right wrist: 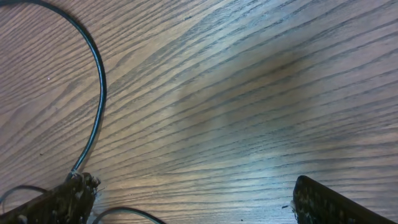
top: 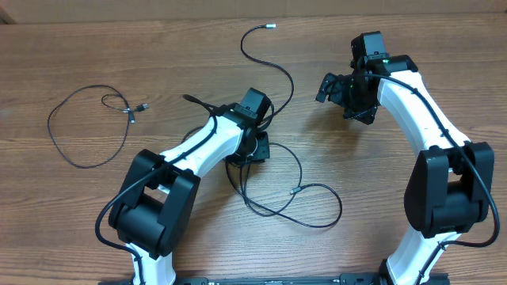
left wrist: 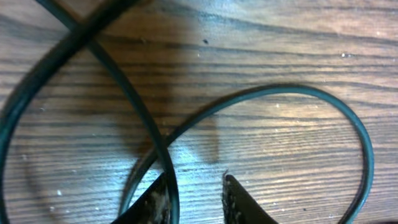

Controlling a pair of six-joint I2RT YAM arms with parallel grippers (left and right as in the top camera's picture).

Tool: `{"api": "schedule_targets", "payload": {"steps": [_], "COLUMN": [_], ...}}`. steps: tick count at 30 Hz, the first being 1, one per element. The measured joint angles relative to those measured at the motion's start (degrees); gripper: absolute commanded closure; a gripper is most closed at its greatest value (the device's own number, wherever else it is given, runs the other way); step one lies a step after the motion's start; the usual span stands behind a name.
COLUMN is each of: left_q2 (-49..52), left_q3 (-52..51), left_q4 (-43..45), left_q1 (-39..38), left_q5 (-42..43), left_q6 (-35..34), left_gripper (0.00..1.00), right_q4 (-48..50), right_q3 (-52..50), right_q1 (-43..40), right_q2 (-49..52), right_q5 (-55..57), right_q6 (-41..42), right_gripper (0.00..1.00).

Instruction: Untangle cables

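- Table [top: 412,32]: bare brown wood grain, carrying everything in view.
- Left arm [top: 198,150]: white and black. It reaches from the near edge towards the table's middle, with its wrist over the tangled strands.
- Right arm [top: 412,103]: rises from the near right corner and bends in towards the far edge, right of the middle.
- Cables [top: 341,207]: thin black cords looping across the table's middle. Loose curves lie between the two arms near the near edge, and one strand runs up towards the far edge.
- Loop [top: 49,127]: a separate thin black cord lying in an open ring near the left edge, well apart from both arms.
- Right gripper [right wrist: 199,205]: jaws spread wide over bare wood and holding nothing. A strand passes out of sight behind one finger [right wrist: 68,199].
- Left gripper [left wrist: 193,202]: low over the crossing strands, jaws partly apart with wood showing in the gap, and not clamped on anything. One strand passes along the inner edge of one fingertip [left wrist: 155,202]; I cannot tell if they touch.
- Plug [top: 270,27]: a small silvery tip at the far end of the middle strand, near the far edge.
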Motion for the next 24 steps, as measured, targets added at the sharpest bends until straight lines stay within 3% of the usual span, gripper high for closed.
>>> {"api": "schedule_targets", "payload": {"steps": [1,5,8,10,12,14,17,18,19,23,24], "left_q2": [0.00,0.00,0.00,0.00,0.00,0.00,0.00,0.00,0.00,0.00,0.00], "left_q3": [0.00,0.00,0.00,0.00,0.00,0.00,0.02,0.02,0.02,0.00,0.00], "left_q4": [-0.09,-0.55,-1.25,-1.36,-1.36,-1.36,-1.27,-1.14,-1.07,-1.11,-1.18], "left_q1": [0.00,0.00,0.00,0.00,0.00,0.00,0.00,0.00,-0.07,-0.17,-0.15], "left_q5": [0.17,0.33,0.33,0.31,0.33,0.33,0.76,0.85,0.94,0.92,0.90], "left_q6": [-0.11,-0.11,-0.09,-0.15,-0.31,-0.44,-0.52,-0.55,-0.50,-0.87,-0.94], "left_gripper": [0.73,0.71,0.60,0.59,0.48,0.27,0.20,0.30,0.49,0.96,0.96], "right_q4": [-0.04,-0.04,-0.02,-0.04,-0.02,0.00,-0.02,-0.04,-0.02,0.00,-0.02], "right_q3": [0.00,0.00,0.00,0.00,0.00,0.00,0.00,0.00,0.00,0.00,0.00], "right_q1": [-0.02,-0.02,-0.02,-0.02,-0.02,-0.02,-0.02,-0.02,-0.02,-0.02,-0.02], "right_q2": [0.00,0.00,0.00,0.00,0.00,0.00,0.00,0.00,0.00,0.00,0.00], "right_q5": [0.02,0.00,0.00,0.02,0.02,0.00,0.00,0.00,0.00,-0.02,0.00], "right_q6": [0.02,0.00,0.00,-0.02,0.00,0.00,0.00,0.00,0.02,0.02,0.02], "right_gripper": [0.00,0.00,0.00,0.00,0.00,0.00,0.00,0.00,0.00,0.00,0.00]}}
